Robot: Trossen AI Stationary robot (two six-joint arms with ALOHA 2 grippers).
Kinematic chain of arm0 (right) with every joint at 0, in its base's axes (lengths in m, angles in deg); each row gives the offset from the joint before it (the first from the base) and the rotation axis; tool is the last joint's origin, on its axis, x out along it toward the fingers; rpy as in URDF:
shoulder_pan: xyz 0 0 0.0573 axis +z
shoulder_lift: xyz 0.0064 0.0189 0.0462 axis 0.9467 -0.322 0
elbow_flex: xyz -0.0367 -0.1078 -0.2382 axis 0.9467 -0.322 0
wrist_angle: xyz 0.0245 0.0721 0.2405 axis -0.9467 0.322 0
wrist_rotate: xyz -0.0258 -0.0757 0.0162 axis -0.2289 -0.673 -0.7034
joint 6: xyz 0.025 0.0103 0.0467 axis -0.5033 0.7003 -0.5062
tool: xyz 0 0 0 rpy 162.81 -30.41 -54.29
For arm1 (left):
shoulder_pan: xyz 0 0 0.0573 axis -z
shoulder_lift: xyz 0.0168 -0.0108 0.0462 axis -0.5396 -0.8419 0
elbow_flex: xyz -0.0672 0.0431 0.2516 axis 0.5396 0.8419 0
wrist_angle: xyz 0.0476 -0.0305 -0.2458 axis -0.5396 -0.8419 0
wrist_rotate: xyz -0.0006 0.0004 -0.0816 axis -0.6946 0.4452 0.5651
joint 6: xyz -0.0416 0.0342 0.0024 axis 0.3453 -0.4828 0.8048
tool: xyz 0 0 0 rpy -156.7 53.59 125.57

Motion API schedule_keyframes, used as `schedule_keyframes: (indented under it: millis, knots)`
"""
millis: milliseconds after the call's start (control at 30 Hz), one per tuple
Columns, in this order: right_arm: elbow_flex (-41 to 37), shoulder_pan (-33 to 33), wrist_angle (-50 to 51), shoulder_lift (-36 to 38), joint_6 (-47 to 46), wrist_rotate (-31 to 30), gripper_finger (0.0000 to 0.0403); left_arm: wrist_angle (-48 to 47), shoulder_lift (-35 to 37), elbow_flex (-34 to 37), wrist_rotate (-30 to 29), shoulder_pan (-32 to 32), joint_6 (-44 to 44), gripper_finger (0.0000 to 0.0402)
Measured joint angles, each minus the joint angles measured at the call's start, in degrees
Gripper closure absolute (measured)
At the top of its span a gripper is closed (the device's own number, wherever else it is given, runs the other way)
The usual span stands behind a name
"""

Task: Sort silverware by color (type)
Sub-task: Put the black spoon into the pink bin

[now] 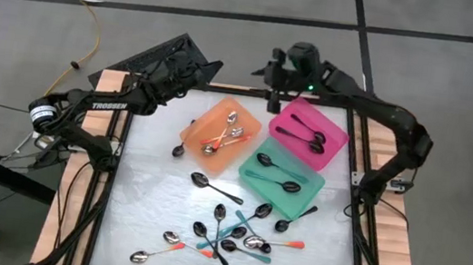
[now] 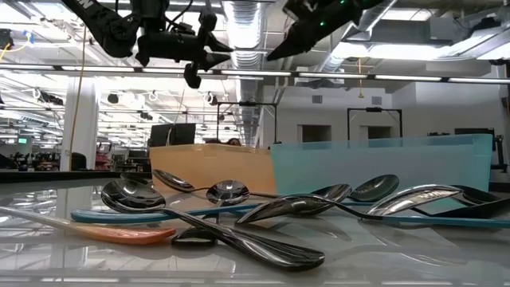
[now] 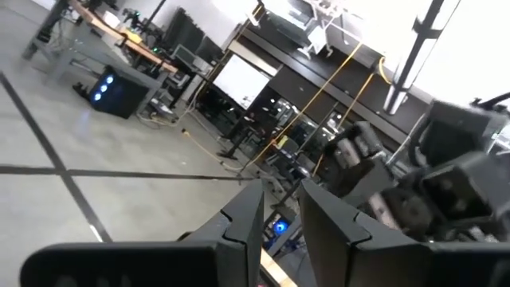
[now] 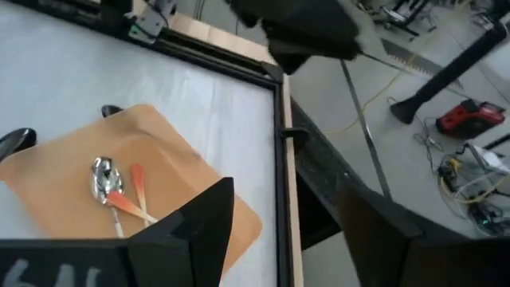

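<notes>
Unsorted spoons (image 1: 232, 234) crowd the tabletop's (image 1: 146, 194) near edge, well apart from both arms raised at the far edge. Right gripper (image 1: 275, 90) hangs released and empty; left gripper (image 1: 192, 70) has a narrow gap, nothing visibly between its fingers (image 3: 243, 219). A lone black spoon (image 1: 214, 185), lying slantwise, sits nearest, about midway between them.

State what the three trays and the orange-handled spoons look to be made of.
Orange tray, teal tray, pink tray: probably plastic, matte and slightly see-through; the low view shows light passing through the walls.
Orange-handled spoons: polished metal bowls with mirror-like reflections; the handles look like matte plastic or a coating, hard to tell which.
</notes>
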Motion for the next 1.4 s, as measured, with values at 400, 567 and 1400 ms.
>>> schedule_keyframes:
  millis: [400,567,1400]
  knots:
    - [-0.1,-5.4,7.9,10.1,-1.8,9.2,0.0171,5.5,0.0,0.0,2.7,0.0,4.4,0.0334]
    - [-0.1,-7.9,10.3,13.7,-1.9,9.5,0.0171,14.7,0.0,0.0,6.7,0.0,5.7,0.0334]
    - [-0.1,-19.7,20.6,24.6,-6.3,29.9,0.0171,5.6,11.5,-6.0,17.6,2.1,1.6,0.0334]
